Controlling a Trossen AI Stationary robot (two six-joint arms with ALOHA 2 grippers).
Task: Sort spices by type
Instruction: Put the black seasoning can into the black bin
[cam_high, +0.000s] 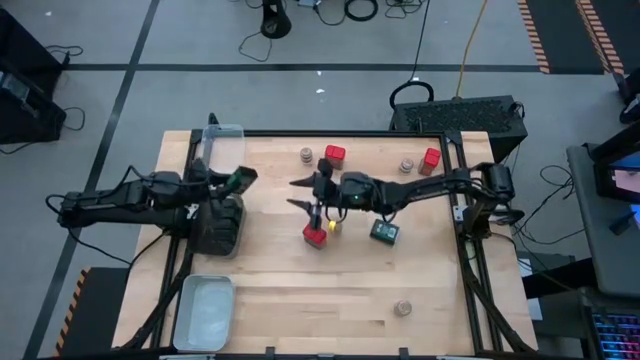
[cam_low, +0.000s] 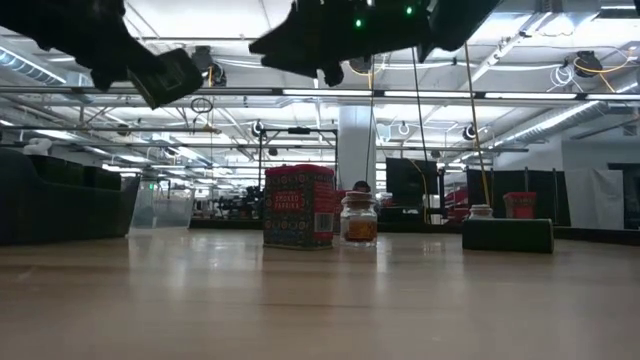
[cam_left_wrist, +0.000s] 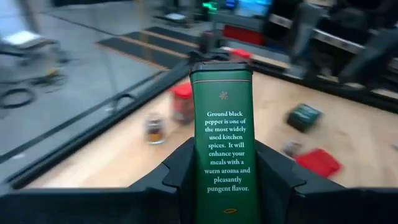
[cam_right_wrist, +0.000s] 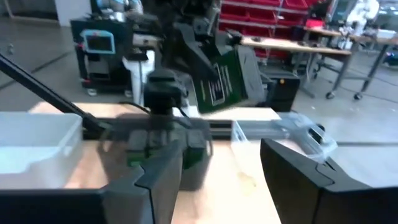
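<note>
**Desk:** What's nearest the lens?

**Photographer:** The left gripper, its dark fingers clamped on the flat sides of a green tin, held tilted in the air near the clear tray at the table's far left edge. White type on the tin reads "Ground black pepper is one of the most widely used kitchen spices. It will enhance your meals with a warm aroma and pleasantly pungent flavor."

**Desk:** How will it handle?

**Photographer:** By its looks, stiff and light with smooth, somewhat slippery faces; a pinch across the flat sides low on the body, as here, seems safest.

**Desk:** Farther out?

**Photographer:** The right gripper hangs over mid-table, jaws apart, holding nothing. Just beside it stand a red tin with a patterned label I can't read and a small jar, probably glass, so fragile and best taken round its body. A dark tin lies on its side nearby. Toward the far edge: two more red tins, two jars. One jar sits alone toward the near edge, and a pale tray sits at the near left corner.
</note>
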